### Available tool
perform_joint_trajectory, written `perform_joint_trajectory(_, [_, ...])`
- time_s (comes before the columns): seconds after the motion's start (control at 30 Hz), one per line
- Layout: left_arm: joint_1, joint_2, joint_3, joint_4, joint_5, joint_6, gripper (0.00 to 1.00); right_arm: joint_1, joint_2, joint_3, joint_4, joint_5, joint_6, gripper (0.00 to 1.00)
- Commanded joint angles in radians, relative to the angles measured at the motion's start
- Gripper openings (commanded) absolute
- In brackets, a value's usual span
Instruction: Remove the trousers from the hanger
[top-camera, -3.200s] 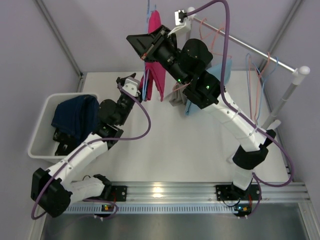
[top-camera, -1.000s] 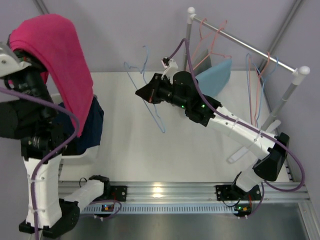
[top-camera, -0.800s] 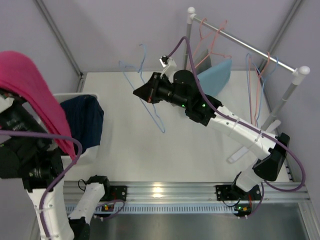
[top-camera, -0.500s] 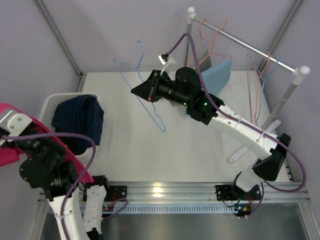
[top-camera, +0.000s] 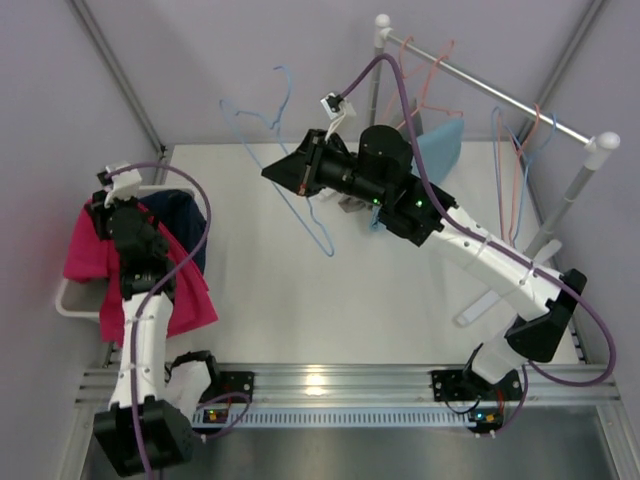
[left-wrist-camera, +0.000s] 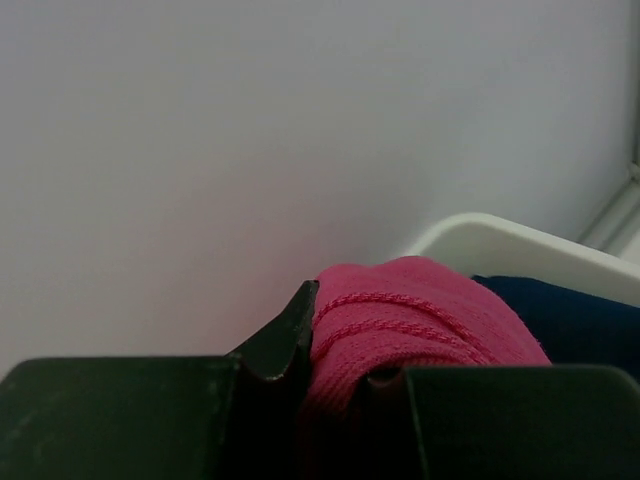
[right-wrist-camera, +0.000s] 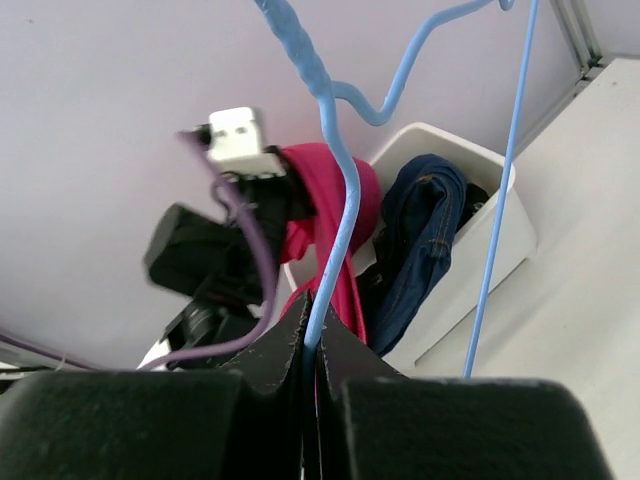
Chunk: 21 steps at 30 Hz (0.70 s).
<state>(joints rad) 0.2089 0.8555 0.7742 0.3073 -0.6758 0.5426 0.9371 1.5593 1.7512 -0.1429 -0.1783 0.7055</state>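
Note:
The magenta pink trousers (top-camera: 88, 250) hang over the near rim of the white bin (top-camera: 75, 302), with my left gripper (top-camera: 108, 214) shut on a fold of them (left-wrist-camera: 420, 300). The cloth bulges between the left gripper (left-wrist-camera: 345, 335) jaws. The navy blue trousers (top-camera: 192, 218) lie in the bin behind the pink ones. My right gripper (top-camera: 270, 173) is shut on the bare blue wire hanger (top-camera: 262, 118), held in the air above the table's back left. In the right wrist view the hanger wire (right-wrist-camera: 340, 170) runs up out of the right gripper (right-wrist-camera: 312, 322) jaws.
A clothes rail (top-camera: 500, 97) crosses the back right with several empty wire hangers (top-camera: 520, 170) and a light blue garment (top-camera: 440, 147). The right arm (top-camera: 470, 245) stretches diagonally over the table. Grey walls stand close on the left and behind.
My left arm has swung the pink trousers down from high at the left onto the bin. The right gripper has lowered the empty hanger.

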Motion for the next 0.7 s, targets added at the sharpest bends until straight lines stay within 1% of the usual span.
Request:
perform_joint_trajectory(0.0, [0.003, 0.126, 0.075, 0.073, 0.169, -0.198, 0.0, -0.026, -0.073, 0.056, 0.013, 0.02, -0.043, 0.0])
perform_joint_trajectory(0.07, [0.004, 0.197, 0.128, -0.005, 0.171, -0.248, 0.0, -0.061, -0.111, 0.054, -0.009, 0.034, -0.043, 0.0])
perform_joint_trajectory(0.1, [0.004, 0.259, 0.146, -0.045, 0.157, -0.304, 0.0, -0.069, -0.129, 0.051, -0.015, 0.04, -0.046, 0.0])
perform_joint_trajectory(0.13, [0.004, 0.286, 0.166, -0.118, 0.156, -0.325, 0.01, -0.078, -0.148, 0.048, -0.021, 0.063, -0.052, 0.0])
perform_joint_trajectory(0.17, [0.004, 0.304, 0.177, -0.163, 0.159, -0.376, 0.06, -0.087, -0.192, 0.044, -0.041, 0.078, -0.078, 0.0])
perform_joint_trajectory(0.2, [0.004, 0.321, 0.18, -0.206, 0.166, -0.406, 0.19, -0.087, -0.218, 0.039, -0.052, 0.103, -0.092, 0.0])
perform_joint_trajectory(0.23, [0.006, 0.32, 0.178, -0.247, 0.214, -0.429, 0.32, -0.089, -0.244, 0.033, -0.061, 0.144, -0.119, 0.0])
perform_joint_trajectory(0.3, [0.004, 0.291, 0.152, -0.351, 0.277, -0.478, 0.55, -0.089, -0.338, -0.007, -0.089, 0.174, -0.138, 0.0])
perform_joint_trajectory(0.33, [0.006, 0.274, 0.149, -0.385, 0.304, -0.501, 0.76, -0.089, -0.407, -0.05, -0.099, 0.222, -0.155, 0.0])
perform_joint_trajectory(0.37, [0.006, 0.261, 0.151, -0.46, 0.32, -0.536, 0.9, -0.089, -0.441, -0.077, -0.109, 0.241, -0.164, 0.0])
perform_joint_trajectory(0.4, [0.006, 0.223, 0.155, -0.5, 0.35, -0.538, 0.99, -0.089, -0.479, -0.102, -0.131, 0.264, -0.172, 0.0])
perform_joint_trajectory(0.43, [0.006, 0.2, 0.16, -0.531, 0.411, -0.538, 0.99, -0.101, -0.551, -0.157, -0.139, 0.289, -0.19, 0.0])
perform_joint_trajectory(0.47, [0.006, 0.176, 0.174, -0.586, 0.441, -0.57, 0.99, -0.119, -0.583, -0.182, -0.147, 0.289, -0.193, 0.0])
perform_joint_trajectory(0.5, [0.006, 0.119, 0.183, -0.609, 0.473, -0.572, 0.99, -0.142, -0.614, -0.205, -0.171, 0.281, -0.184, 0.0])
perform_joint_trajectory(0.57, [0.006, 0.062, 0.209, -0.635, 0.543, -0.567, 0.99, -0.222, -0.692, -0.254, -0.21, 0.243, -0.155, 0.0])
perform_joint_trajectory(0.6, [0.006, 0.018, 0.249, -0.655, 0.559, -0.566, 0.99, -0.239, -0.72, -0.269, -0.23, 0.238, -0.152, 0.0])
perform_joint_trajectory(0.67, [0.006, -0.01, 0.304, -0.677, 0.593, -0.56, 0.99, -0.267, -0.804, -0.324, -0.274, 0.231, -0.155, 0.0])
